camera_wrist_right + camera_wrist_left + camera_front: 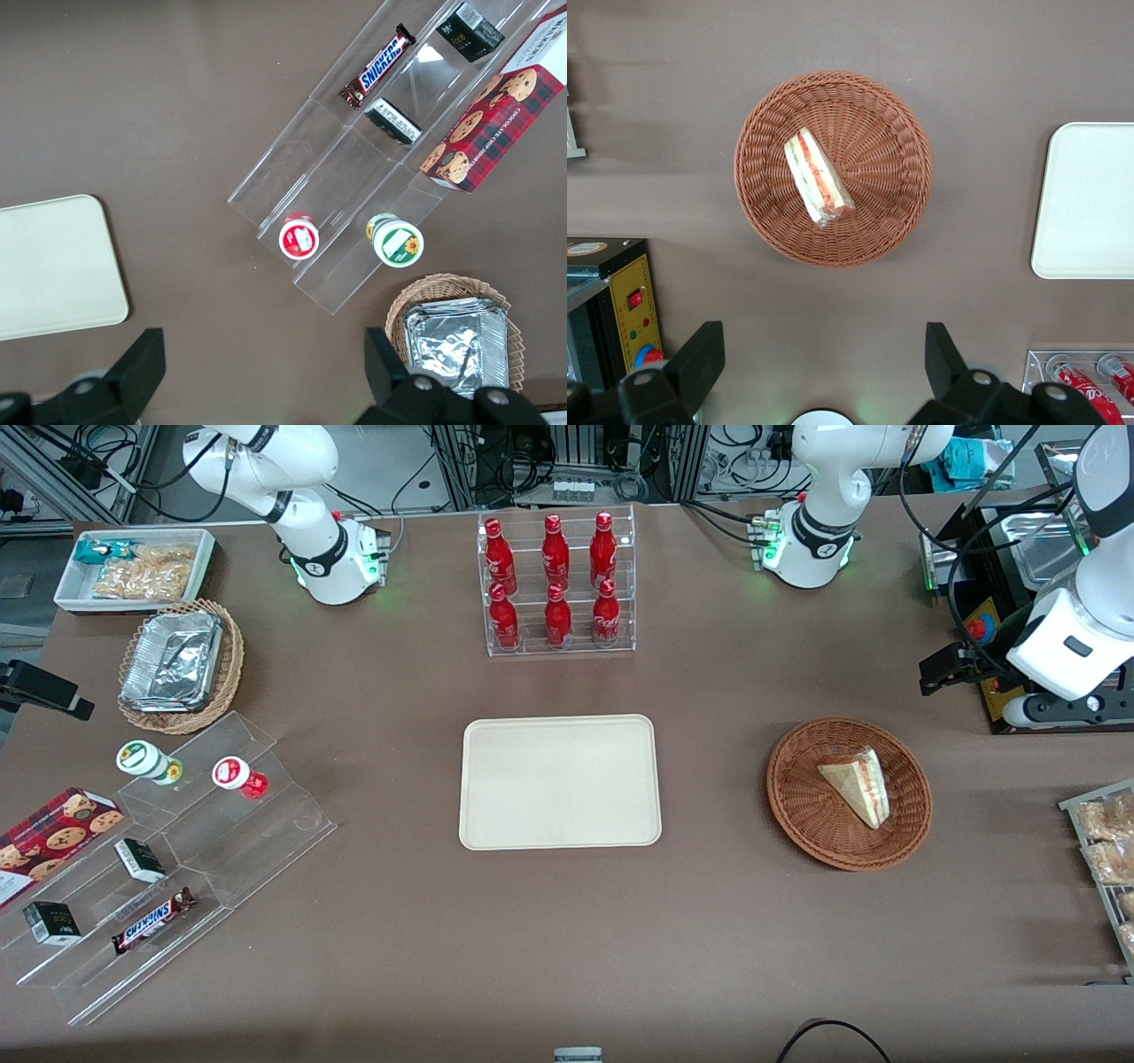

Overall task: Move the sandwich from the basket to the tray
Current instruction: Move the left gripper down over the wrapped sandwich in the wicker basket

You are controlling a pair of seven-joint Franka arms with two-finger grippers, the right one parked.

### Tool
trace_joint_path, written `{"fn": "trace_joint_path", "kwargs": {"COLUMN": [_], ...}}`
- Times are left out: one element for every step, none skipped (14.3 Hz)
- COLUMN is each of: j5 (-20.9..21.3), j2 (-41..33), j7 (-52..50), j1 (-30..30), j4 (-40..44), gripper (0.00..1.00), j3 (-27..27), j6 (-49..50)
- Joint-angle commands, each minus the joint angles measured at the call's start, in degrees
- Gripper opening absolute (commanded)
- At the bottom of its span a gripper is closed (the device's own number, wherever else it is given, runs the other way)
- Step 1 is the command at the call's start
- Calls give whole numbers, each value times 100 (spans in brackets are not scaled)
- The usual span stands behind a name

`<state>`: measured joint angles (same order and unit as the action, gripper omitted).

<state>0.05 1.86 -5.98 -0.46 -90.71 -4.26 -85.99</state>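
The sandwich, a pale bread wedge with red and green filling, lies in the round reddish-brown wicker basket. The cream tray lies flat at the table's middle, with nothing on it. My gripper hangs high above the table, a little farther from the front camera than the basket and toward the working arm's end. It is open and holds nothing; its black fingers stand wide apart over bare table.
A clear rack of red bottles stands past the tray. A control box with a yellow panel sits near the gripper. Bagged pastries lie at the working arm's table end. Acrylic steps with snacks and a foil-tray basket sit toward the parked arm's end.
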Motion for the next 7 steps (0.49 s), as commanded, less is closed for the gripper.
{"fn": "trace_joint_path", "kwargs": {"j5": [30,38,38,30,30,30,30], "j2": [-19,-28,-20,-11,24,198,392], "j7": [18,18,18,9,9,18,18], "j1": [-25,-25,-25,-25,-25,-16,-16], "j4": [-17,-17,-17,-17,-26,0,27], "gripper": [100,100,100,100,100,100,100], "j3": [4,4,4,4,4,4,4], "j6": [47,47,56,56,56,13,-57]}}
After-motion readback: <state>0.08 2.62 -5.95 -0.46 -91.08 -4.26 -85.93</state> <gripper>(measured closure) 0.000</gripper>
